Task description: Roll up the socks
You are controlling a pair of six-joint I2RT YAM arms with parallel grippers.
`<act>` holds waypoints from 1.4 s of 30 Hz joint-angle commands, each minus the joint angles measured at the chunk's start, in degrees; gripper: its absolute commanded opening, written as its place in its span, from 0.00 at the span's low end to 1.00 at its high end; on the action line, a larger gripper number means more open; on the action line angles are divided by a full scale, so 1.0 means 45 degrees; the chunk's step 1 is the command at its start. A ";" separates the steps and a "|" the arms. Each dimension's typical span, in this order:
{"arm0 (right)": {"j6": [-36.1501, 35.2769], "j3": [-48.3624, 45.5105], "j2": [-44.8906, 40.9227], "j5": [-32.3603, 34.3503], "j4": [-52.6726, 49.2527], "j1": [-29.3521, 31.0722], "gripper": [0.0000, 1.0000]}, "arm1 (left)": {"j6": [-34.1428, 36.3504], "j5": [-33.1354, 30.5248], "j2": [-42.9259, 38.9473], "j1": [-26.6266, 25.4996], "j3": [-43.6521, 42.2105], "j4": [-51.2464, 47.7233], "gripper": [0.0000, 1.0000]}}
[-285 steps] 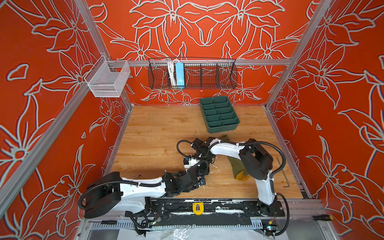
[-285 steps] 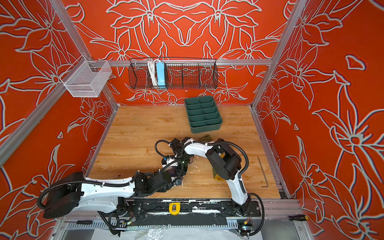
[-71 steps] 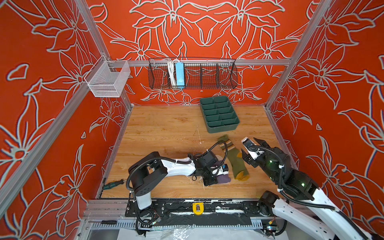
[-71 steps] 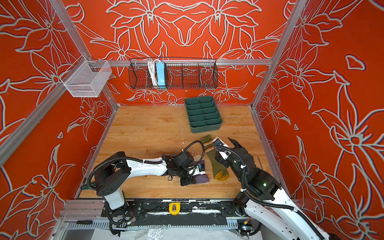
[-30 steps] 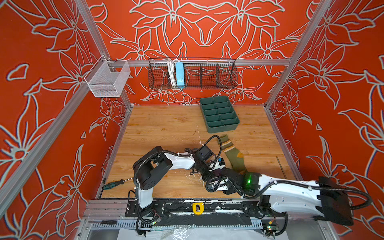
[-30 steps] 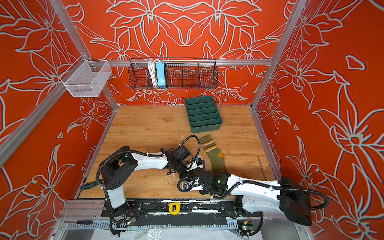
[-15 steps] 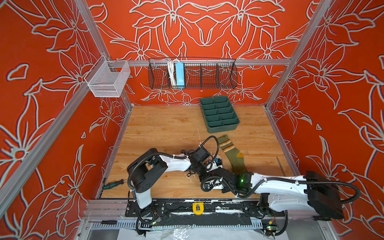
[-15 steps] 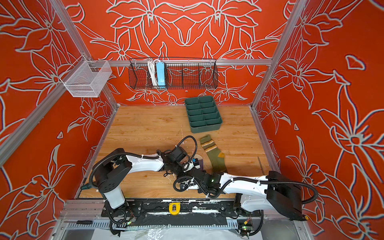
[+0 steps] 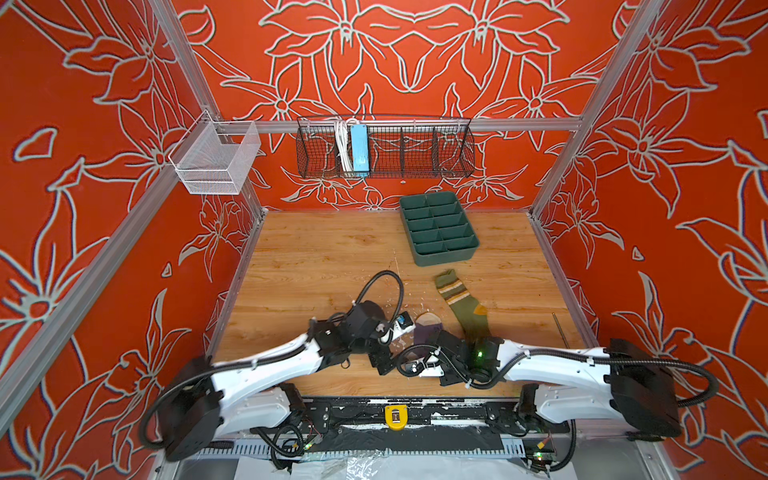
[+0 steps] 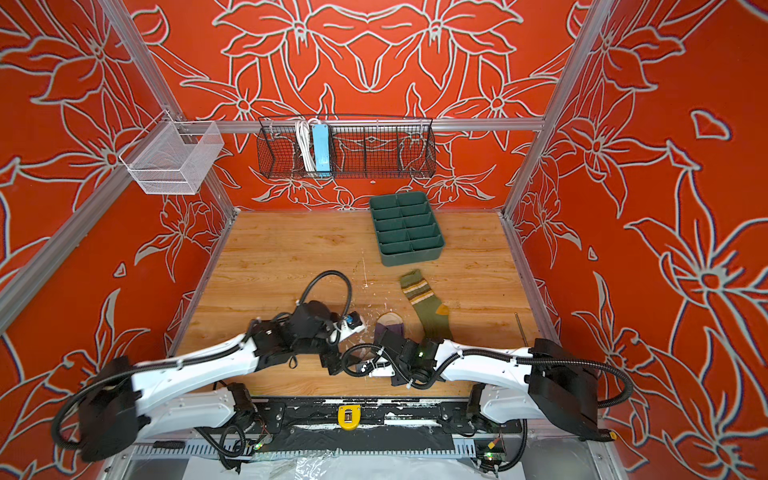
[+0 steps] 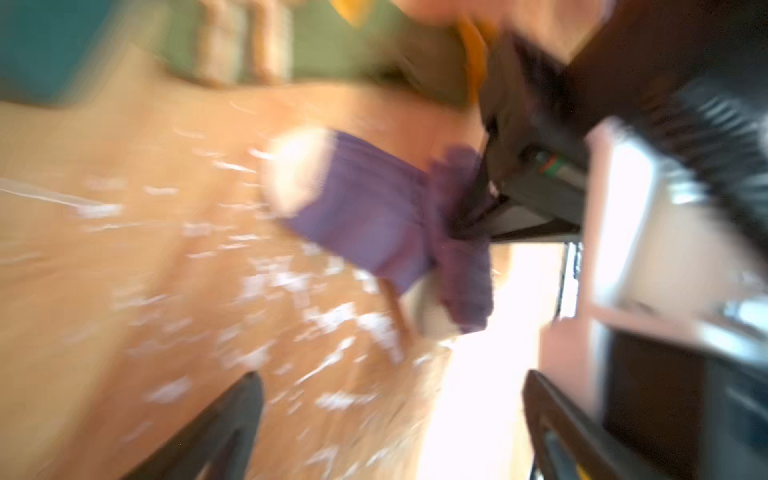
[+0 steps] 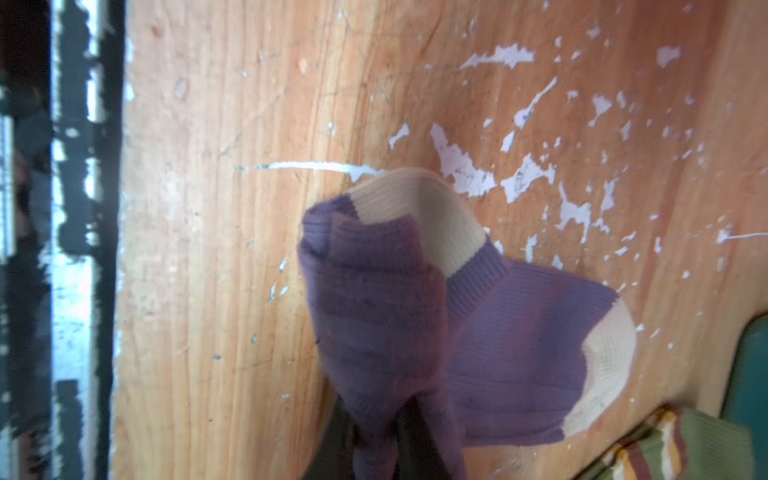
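On the table, as seen in a top view, the green sock is laid out flat at about 3 o'clock from the middle. The purple sock is found at about 5 o'clock, just beside it. It is partly rolled, with a soft bundle gathered at one end and the cream toe left flat on the wood. Both are judged light, limp and ribbed, so a roll is likely to be lost if released. The right gripper is clamped on the purple roll, and a hold across all layers is advised. The left gripper is spread apart, with nothing between its jaws.
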 commanded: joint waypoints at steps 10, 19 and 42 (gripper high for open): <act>0.0078 0.2864 0.3198 -0.5274 -0.4459 -0.2718 0.00 | 0.5032 -0.3171 -0.8247 -0.0057 0.1248 -0.3177 0.98; -0.0920 0.4275 0.5401 -0.6485 -0.4995 -0.4453 0.00 | 0.7700 -0.1077 -0.4790 -0.0166 0.2560 -0.4015 0.98; -0.1307 0.3911 0.5194 -0.5954 -0.4068 -0.5417 0.00 | 0.3425 -0.5792 0.5314 -0.4861 -0.0249 0.5381 0.82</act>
